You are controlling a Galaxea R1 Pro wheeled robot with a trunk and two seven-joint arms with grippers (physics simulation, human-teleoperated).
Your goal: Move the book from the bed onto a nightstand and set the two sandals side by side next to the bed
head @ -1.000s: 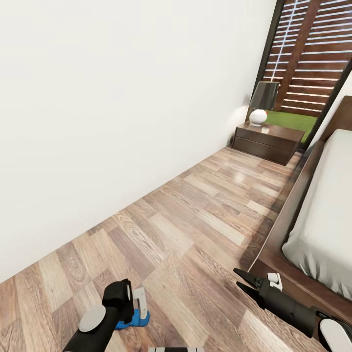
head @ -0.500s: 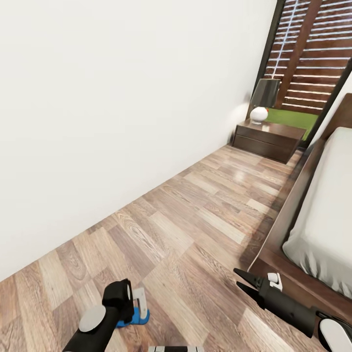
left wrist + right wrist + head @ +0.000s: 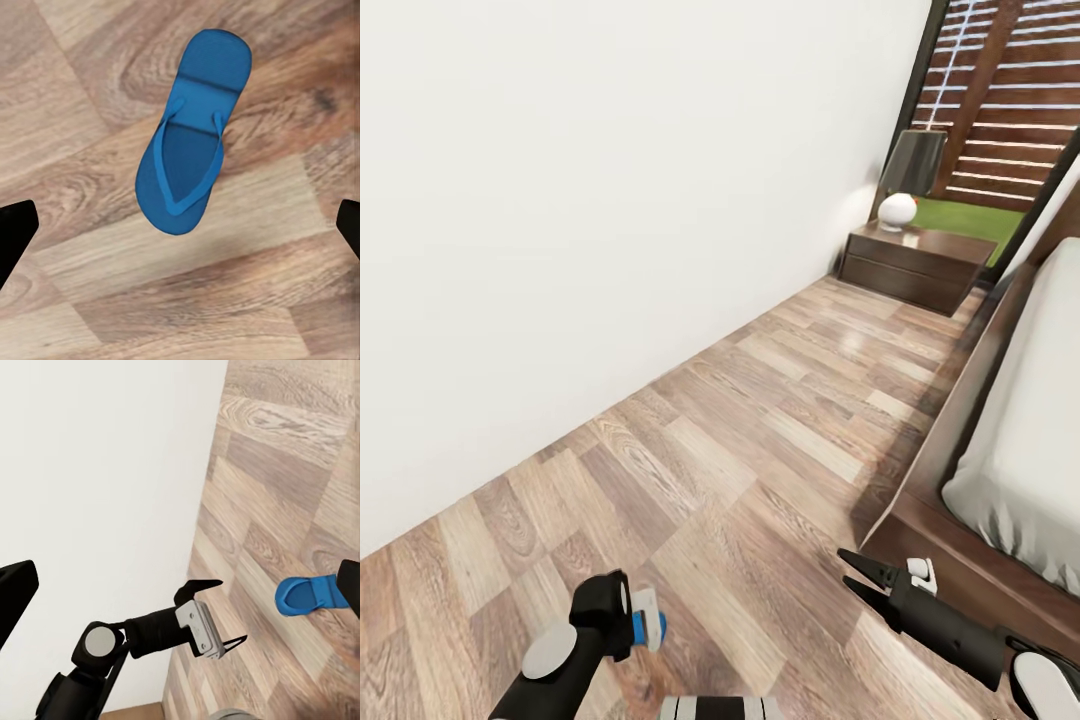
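Sandal [image 3: 190, 133] lies flat on the plank floor [image 3: 760, 440] beneath the open left pincer [image 3: 217, 613]; right pincer [image 3: 857, 572] seemingly parted.

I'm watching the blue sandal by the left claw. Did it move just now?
No. The sandal slid up the picture together with the floor planks beneath it: the camera moved, not the sandal.
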